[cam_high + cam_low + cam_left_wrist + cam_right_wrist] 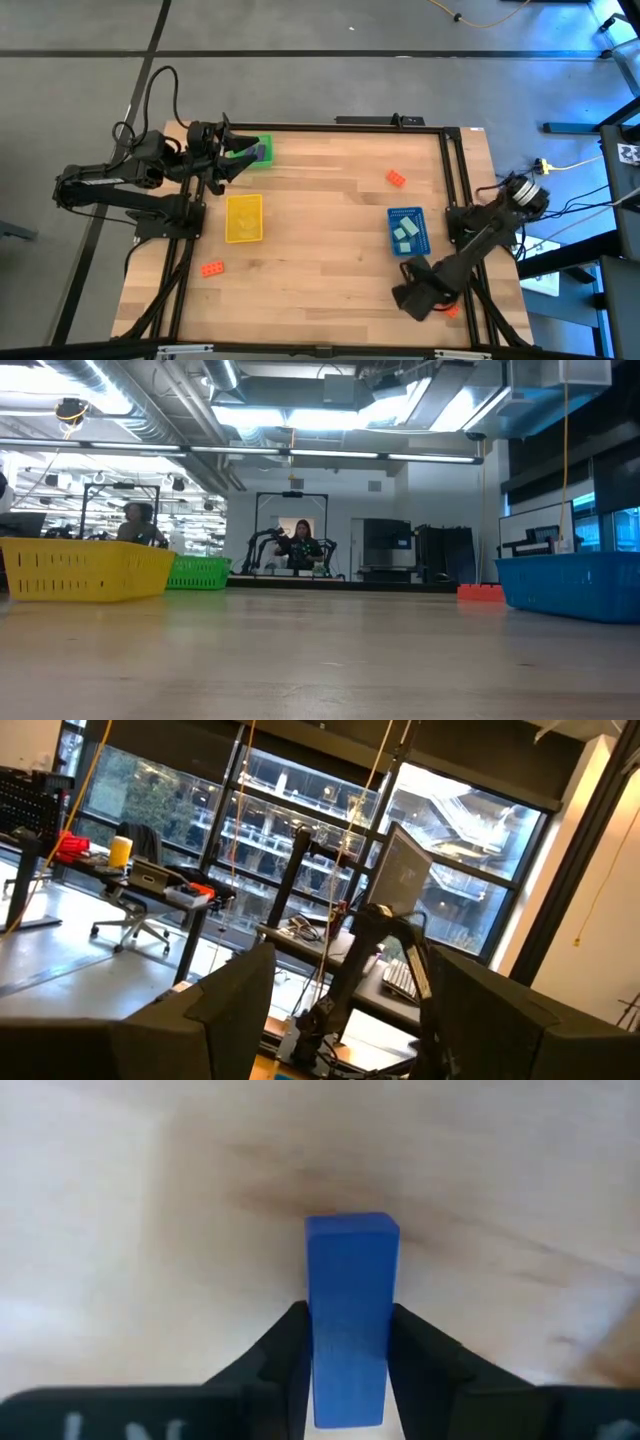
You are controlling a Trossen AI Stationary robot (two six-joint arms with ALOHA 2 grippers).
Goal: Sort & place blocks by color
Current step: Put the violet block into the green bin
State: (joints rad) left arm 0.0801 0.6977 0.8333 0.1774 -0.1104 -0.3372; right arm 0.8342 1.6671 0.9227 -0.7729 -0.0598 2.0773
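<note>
My right gripper (412, 297) hangs over the table's near right corner, shut on a blue rectangular block (350, 1310). An orange-red block (452, 311) lies just beside it. Two more orange-red blocks rest on the wood, one near the far right (396, 178) and one at the near left (212, 268). Light teal blocks (405, 232) lie in the blue tray (391, 216). A purple block (263, 152) sits in the green tray (255, 163). My left gripper (237, 152) is open at that tray's left side, and its wrist view (350, 965) looks out into the room. My right gripper pinches the blue block between its two fingers (285, 1355), which press on its two long sides (318, 1350) and stand across its length. The block's two ends stick out on either side of the fingertips. I cannot tell whether it touches the table.
The yellow tray (244, 237) stands at the table's left middle, between the green tray and the near-left orange-red block. A dark frame (447, 170) runs along the table's edges. Bare wood lies in the middle (320, 240). People show in the room beyond (302, 545).
</note>
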